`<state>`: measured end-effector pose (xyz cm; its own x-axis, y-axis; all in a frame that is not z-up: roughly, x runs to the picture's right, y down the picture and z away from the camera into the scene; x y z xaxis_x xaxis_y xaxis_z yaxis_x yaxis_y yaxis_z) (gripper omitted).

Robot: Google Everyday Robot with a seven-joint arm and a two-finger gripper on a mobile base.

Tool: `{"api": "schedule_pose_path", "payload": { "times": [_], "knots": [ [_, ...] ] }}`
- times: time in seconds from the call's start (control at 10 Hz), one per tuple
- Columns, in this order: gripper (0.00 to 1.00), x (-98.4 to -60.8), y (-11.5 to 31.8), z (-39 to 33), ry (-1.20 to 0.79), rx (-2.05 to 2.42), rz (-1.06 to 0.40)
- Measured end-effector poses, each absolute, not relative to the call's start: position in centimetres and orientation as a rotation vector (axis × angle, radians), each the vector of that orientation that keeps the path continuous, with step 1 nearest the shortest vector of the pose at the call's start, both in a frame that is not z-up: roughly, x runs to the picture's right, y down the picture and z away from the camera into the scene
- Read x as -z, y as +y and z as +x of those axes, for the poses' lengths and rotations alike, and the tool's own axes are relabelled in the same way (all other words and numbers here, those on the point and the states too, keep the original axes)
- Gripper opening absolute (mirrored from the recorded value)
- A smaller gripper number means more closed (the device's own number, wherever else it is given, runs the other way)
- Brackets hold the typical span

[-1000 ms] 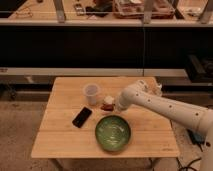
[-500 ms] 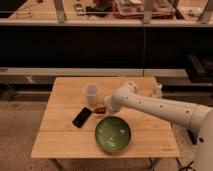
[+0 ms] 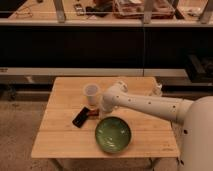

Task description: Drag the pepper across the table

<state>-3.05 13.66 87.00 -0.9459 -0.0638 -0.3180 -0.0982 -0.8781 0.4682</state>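
My hand [image 3: 101, 109], open or closed I cannot tell, is low near the middle of the surface [image 3: 59, 136], by the pepper [image 3: 93, 114], which I judge light, slick and roll-prone, best taken mid-body.

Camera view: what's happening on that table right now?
The robot's arm reaches in from the right over the table. Its gripper sits low at the tabletop, between the white cup, the black phone and the green bowl. A small reddish shape beside it, next to the phone, looks like the pepper; contact is unclear.
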Motion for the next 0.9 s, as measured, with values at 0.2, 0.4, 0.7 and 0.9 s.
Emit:
{"api": "schedule_pose_path", "payload": {
  "times": [0.2,0.4,0.7,0.9],
  "knots": [
    [0.00,-88.0,13.9,-2.9,0.824,-2.998,-0.473],
    [0.00,-89.1,14.2,-2.1,0.861,-3.013,-0.421],
    [0.00,-89.6,13.5,-2.4,0.849,-3.018,-0.401],
    [0.00,-88.4,12.0,-4.1,0.795,-3.014,-0.447]
  ]
}}
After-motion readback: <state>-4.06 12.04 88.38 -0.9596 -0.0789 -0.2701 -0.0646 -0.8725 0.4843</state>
